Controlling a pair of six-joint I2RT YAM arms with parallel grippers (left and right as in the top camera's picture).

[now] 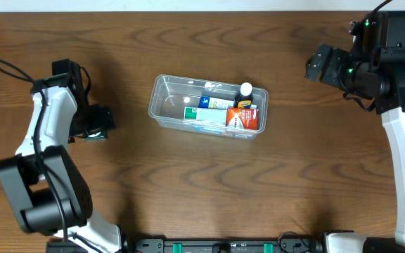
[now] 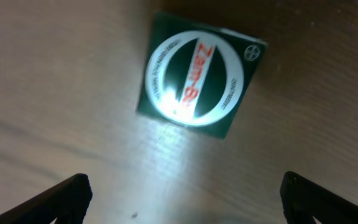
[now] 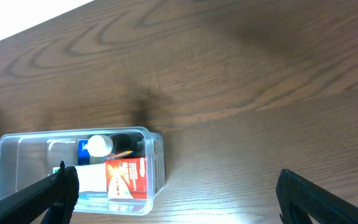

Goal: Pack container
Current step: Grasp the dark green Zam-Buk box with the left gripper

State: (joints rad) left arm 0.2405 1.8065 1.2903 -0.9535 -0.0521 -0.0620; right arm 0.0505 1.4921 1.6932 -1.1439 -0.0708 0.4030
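Fingertips of the left gripper, spread wide with nothing between, frame the left wrist view over a dark green box lying flat on the wooden table; the container is out of this view. Right wrist view: right gripper likewise spread and empty, the container ahead of it, with a white-capped bottle and a red box at its nearer end. Overhead view: container mid-table between both arms, contents crowded toward the right arm's end, green box well apart on the left arm's side; judged light, thin-walled, slick and flexible, best taken by the rim at its bare end.
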